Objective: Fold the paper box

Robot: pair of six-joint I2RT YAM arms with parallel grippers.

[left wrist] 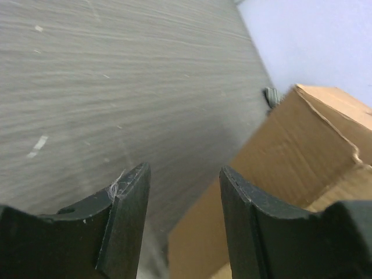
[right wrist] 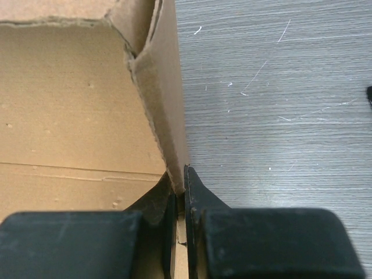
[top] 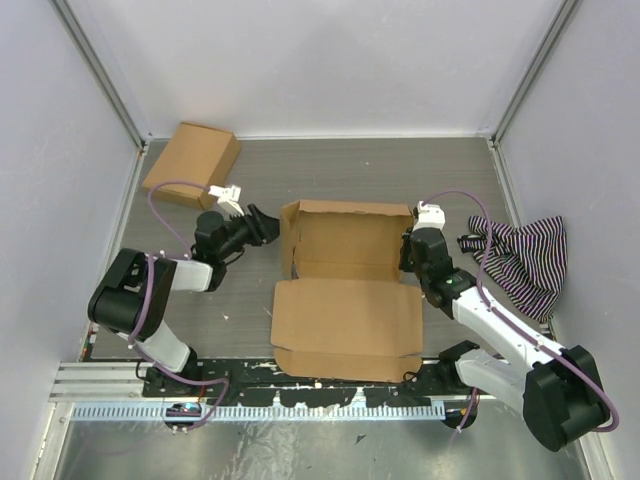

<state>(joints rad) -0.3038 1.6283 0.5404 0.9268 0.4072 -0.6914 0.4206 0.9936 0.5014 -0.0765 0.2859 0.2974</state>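
The paper box (top: 345,270) lies mid-table, a brown die-cut mailer with its back and side walls raised and its lid flap (top: 345,325) flat toward the near edge. My right gripper (top: 408,252) is shut on the box's right side wall (right wrist: 165,110), one finger inside and one outside. My left gripper (top: 268,226) is open and empty just left of the box's left wall (left wrist: 290,157), not touching it. The left wrist view shows both fingers (left wrist: 131,215) apart with table and cardboard between them.
A smaller ready-made brown box (top: 192,162) sits at the back left. A striped cloth (top: 520,258) lies at the right by the wall. White walls and metal posts enclose the table; a rail (top: 250,395) runs along the near edge.
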